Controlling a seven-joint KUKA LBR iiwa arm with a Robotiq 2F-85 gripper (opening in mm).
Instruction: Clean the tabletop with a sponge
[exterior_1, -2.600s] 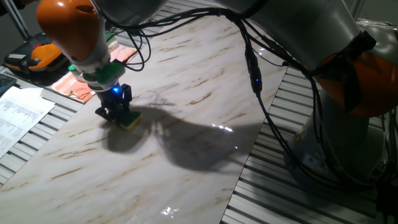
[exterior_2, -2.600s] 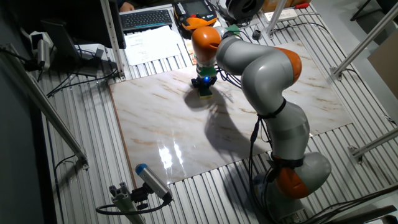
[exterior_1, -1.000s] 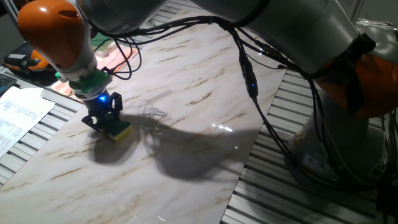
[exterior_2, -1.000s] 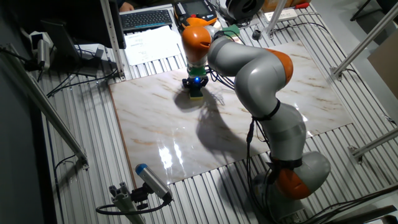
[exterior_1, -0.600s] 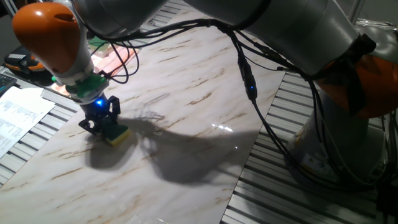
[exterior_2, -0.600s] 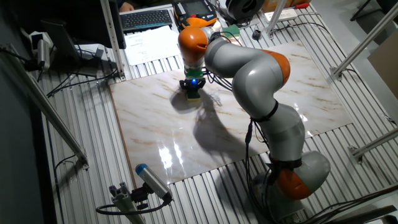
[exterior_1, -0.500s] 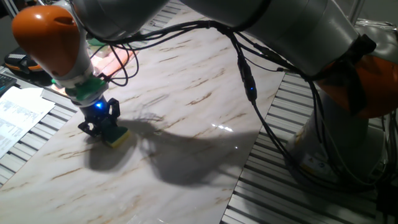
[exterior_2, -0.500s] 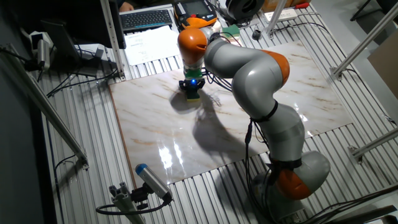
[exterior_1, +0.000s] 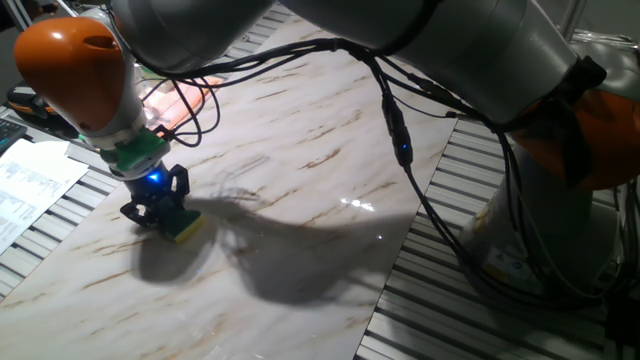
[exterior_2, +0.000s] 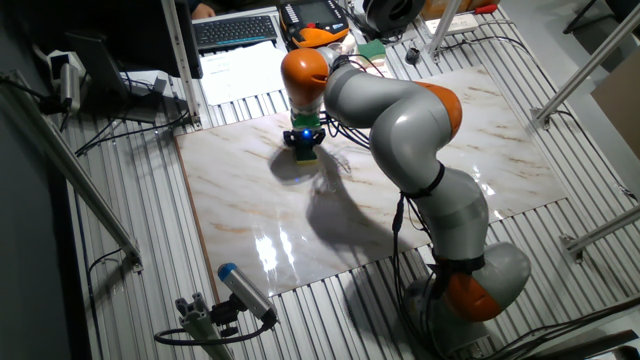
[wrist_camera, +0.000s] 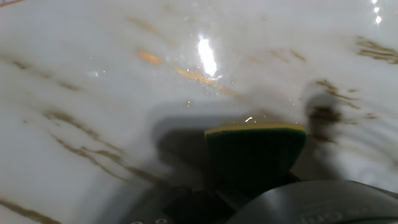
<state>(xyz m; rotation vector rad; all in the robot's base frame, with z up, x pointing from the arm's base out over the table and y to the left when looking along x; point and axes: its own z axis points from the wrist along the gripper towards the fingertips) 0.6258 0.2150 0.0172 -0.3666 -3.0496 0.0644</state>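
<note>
Gripper (exterior_1: 158, 208) jaws are clamped on the sponge (exterior_1: 186, 226), pressing its yellow foam base flat against the tabletop (exterior_1: 300, 150) near the slab's left edge in one fixed view; a blue light glows on the hand just above the fingers. Left of the slab in that view, printed sheets of paper (exterior_1: 25, 190) lie on the grey slatted surface (exterior_1: 70, 215), and an orange-and-black device (exterior_1: 30, 100) sits farther back, partly hidden by the arm's orange joint (exterior_1: 70, 60). Black cables (exterior_1: 395, 120) hang from the arm across the middle of the slab, and the arm's shadow spreads over the marble to the right of the sponge.

From the other fixed view, the gripper (exterior_2: 303, 147) and sponge (exterior_2: 306, 155) sit near the slab's far edge. A keyboard (exterior_2: 235, 30) and papers (exterior_2: 245, 70) lie beyond that edge, and a blue-tipped cylindrical device is mounted on a metal post at the near left. The grey arm (exterior_2: 400, 110) blocks much of the slab's right half.

Looking along the fingers, the sponge (wrist_camera: 255, 152) shows its dark green face with a thin yellow strip on top, brown-veined marble (wrist_camera: 93, 74) all round it.
</note>
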